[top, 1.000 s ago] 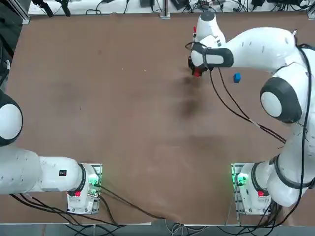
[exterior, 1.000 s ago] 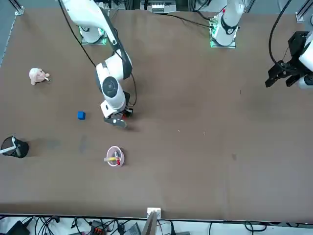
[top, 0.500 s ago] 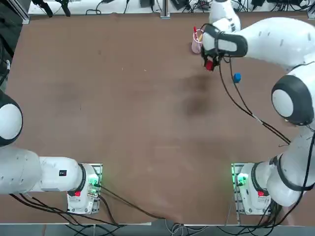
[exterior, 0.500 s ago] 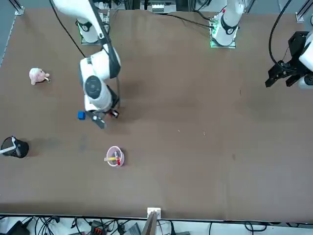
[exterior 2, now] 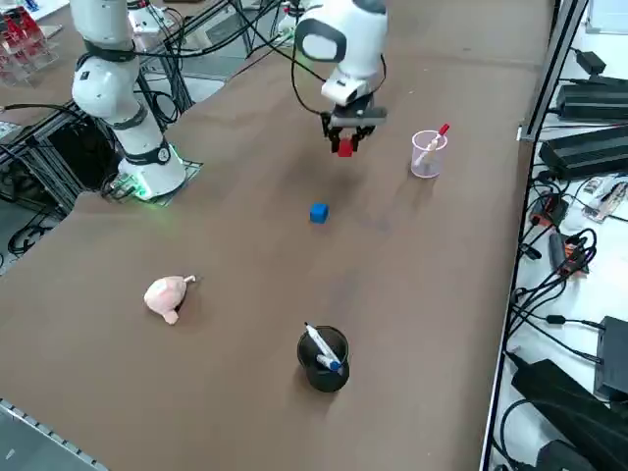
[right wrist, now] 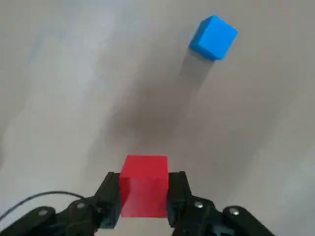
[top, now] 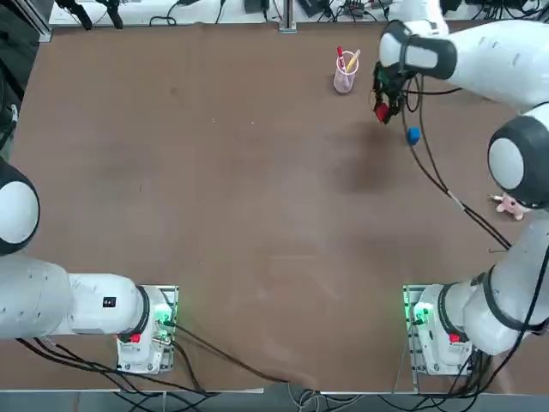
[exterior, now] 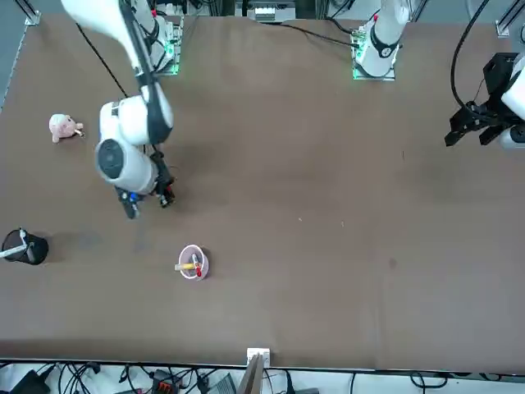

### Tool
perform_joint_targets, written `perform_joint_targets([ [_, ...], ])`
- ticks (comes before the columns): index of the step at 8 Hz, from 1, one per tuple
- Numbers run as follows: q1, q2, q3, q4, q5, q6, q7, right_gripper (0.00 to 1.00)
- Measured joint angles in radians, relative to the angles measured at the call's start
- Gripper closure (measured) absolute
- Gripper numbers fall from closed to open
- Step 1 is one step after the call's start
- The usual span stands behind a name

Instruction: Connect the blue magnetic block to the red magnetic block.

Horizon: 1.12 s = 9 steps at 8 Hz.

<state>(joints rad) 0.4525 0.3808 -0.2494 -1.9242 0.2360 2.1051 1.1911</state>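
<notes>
One red block point(right wrist: 144, 187) clenched between two fingers point(right wrist: 109, 196) of right gripper point(right wrist: 144, 196), above desk point(top: 232, 189); one blue block point(exterior 2: 319, 213) on desk, nearer its far edge.

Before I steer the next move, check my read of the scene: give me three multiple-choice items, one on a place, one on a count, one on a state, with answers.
1. Where is the blue block?
A) in the pen cup
B) on the table
C) between the right gripper's fingers

2. How many pen cups stand on the table?
A) one
B) two
C) four

3. What is the state of the right gripper?
A) open and holding nothing
B) shut on the pink plush
C) shut on the red block

Answers:
1 B: the blue block sits on the bare table, apart from the gripper.
2 B: a pink cup and a black cup show.
3 C: the right gripper has the red block pinched between its fingers, above the table.
</notes>
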Motion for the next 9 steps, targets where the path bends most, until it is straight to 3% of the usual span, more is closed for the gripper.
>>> perform_joint_targets([
  [4, -0.090, -0.007, 0.000, -0.163, 0.085, 0.252, 0.016, 0.52],
  [6, -0.103, -0.007, 0.000, -0.201, 0.148, 0.310, 0.019, 0.52],
  [9, -0.114, 0.006, 0.001, -0.244, 0.154, 0.382, 0.024, 0.52],
])
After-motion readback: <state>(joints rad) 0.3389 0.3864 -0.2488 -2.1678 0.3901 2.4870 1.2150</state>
